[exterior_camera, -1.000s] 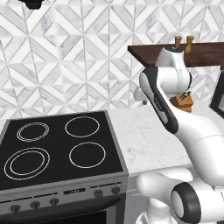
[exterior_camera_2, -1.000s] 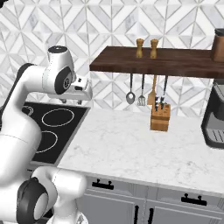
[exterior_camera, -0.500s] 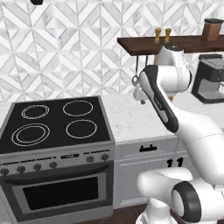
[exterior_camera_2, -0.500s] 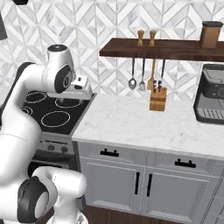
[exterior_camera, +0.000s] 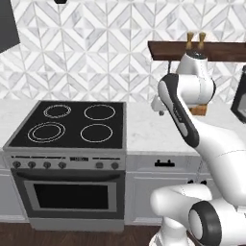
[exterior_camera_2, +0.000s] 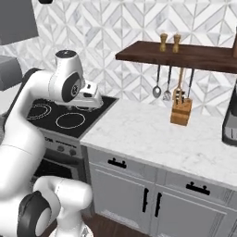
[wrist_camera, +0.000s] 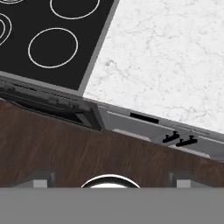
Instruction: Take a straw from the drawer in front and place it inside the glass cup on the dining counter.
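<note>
Rolling back from the units, isn't it? A second ago the cameras on the base were almost on top of the white marble surface (exterior_camera: 144,129); now I can see the whole dark-fronted oven (exterior_camera: 72,194) and the cabinet fronts below.

Yes, the base has moved, not the kitchen. The black glass cooktop with four white rings (exterior_camera: 72,127) sits where it always sat.

And the end effector (wrist_camera: 112,178)?

Its jaws are still open; the two fingertips (wrist_camera: 41,178) stand wide apart at the bottom of the hand view, with nothing between them.

So where is the wide shallow light-grey drawer with the short black bar handle (exterior_camera: 166,163)?

Just right of the oven, directly under the edge of the marble surface, and it is closed. The arm hangs above that surface, well clear of the handle.

Then the thin red straw?

Inside the drawer, I'd guess. Backing off probably gives room to pull the drawer out, and the open jaws look ready for the handle. That step isn't begun yet.
</note>
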{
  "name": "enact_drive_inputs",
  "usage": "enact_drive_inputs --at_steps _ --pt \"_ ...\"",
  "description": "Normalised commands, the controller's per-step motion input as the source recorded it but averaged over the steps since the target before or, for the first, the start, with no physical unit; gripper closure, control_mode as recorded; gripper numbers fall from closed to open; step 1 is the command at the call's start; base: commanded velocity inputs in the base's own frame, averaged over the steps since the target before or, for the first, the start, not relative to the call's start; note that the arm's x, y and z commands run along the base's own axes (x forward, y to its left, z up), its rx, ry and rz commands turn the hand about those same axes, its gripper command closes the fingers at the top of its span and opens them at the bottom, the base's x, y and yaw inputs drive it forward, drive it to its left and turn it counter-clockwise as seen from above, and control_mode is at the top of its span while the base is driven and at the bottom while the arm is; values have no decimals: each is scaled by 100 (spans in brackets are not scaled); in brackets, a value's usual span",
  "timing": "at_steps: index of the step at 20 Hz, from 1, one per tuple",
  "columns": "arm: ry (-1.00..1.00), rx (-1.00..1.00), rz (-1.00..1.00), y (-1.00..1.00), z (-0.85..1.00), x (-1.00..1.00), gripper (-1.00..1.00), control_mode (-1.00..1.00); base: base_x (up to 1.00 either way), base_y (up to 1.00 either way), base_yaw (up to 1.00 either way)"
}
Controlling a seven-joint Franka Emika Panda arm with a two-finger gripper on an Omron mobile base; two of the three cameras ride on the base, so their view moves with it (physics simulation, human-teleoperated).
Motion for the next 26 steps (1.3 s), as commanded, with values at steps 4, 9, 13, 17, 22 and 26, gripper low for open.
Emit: enact_drive_inputs --at_steps 4,9,13,17,22,26 --pt "0 0 0 0 0 0 -100 100 -1 -60 51" --pt "0 0 0 0 0 0 -100 100 -15 -70 43" --pt "0 0 0 0 0 0 -100 100 -19 -83 29" --pt "0 0 0 0 0 0 -100 100 -2 -75 27" --pt "0 0 0 0 0 0 -100 100 7 -64 36" --pt "0 0 0 0 0 0 -100 100 10 -59 44"
